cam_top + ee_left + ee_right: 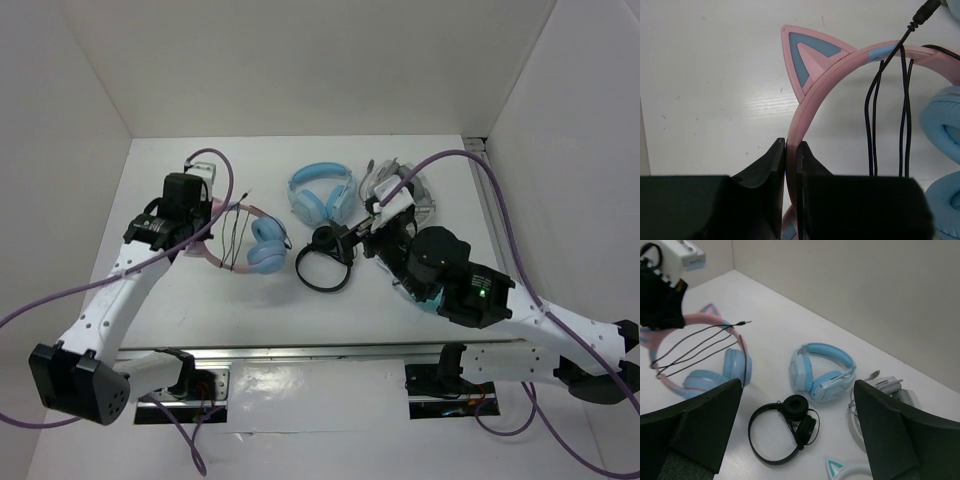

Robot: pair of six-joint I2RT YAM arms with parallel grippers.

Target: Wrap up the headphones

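The headphones [262, 243], with a pink cat-ear headband [840, 57] and light blue earcups [942, 125], hang above the white table left of centre. Their thin dark cable [890, 100] runs in several loops across the headband, and its plug end [745, 322] sticks out free. My left gripper [791, 150] is shut on the pink headband just below the cat ear. My right gripper [797, 385] is open and empty, hovering above a black pair of headphones to the right of the pink pair [735, 365].
Small black headphones [322, 262] lie at the centre. An all-light-blue pair [320, 195] lies behind them. A pair with a white headband and teal cat ears [837, 467] and its pale cable lie at the right. White walls enclose the table.
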